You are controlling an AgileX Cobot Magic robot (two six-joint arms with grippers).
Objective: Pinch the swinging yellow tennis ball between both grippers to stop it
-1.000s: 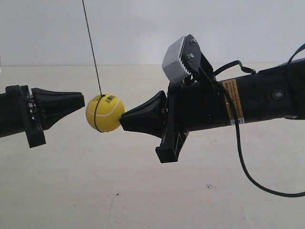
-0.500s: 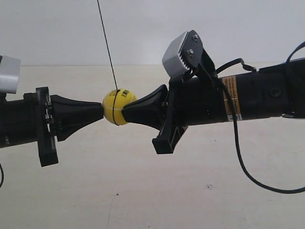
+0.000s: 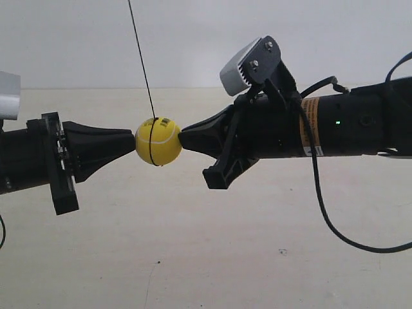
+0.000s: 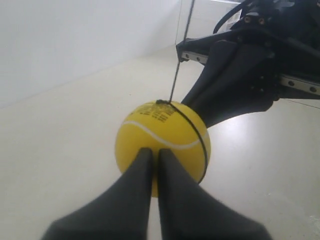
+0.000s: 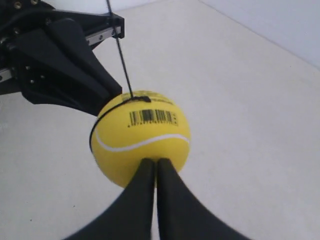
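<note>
From where I stand, the yellow tennis ball [image 3: 158, 141] hangs clear above the counter [image 3: 193, 257], inboard of its far edge, with no corner of the counter in sight. It is caught between two black tips, one on the arm at the exterior view's left [image 3: 132, 145] and one on the arm at the exterior view's right [image 3: 182, 137]. The left gripper [image 4: 151, 150] has its fingers pressed together with nothing between them, and the blunt point is pushed against the ball's skin. The right gripper [image 5: 156, 161] is the same, closed on itself and nosing the ball just under the white seam. So the ball is pinched from outside, not gripped. That is where I'd worry. The two points touch a round surface, and the one at the right seems to sit a touch higher than the other. If the push isn't in line through the middle, the ball could squirt out upward or downward. The string [image 3: 141, 61] also leans rather than hanging straight, so I'd guess a slackened pinch would let the ball swing off again. Counting up, there is one ball, one string, two arms with two closed grippers, two grey-white camera blocks [image 3: 241, 64] (the second [image 3: 8, 95] is only half in sight) and two loose cables [image 3: 328, 219].
</note>
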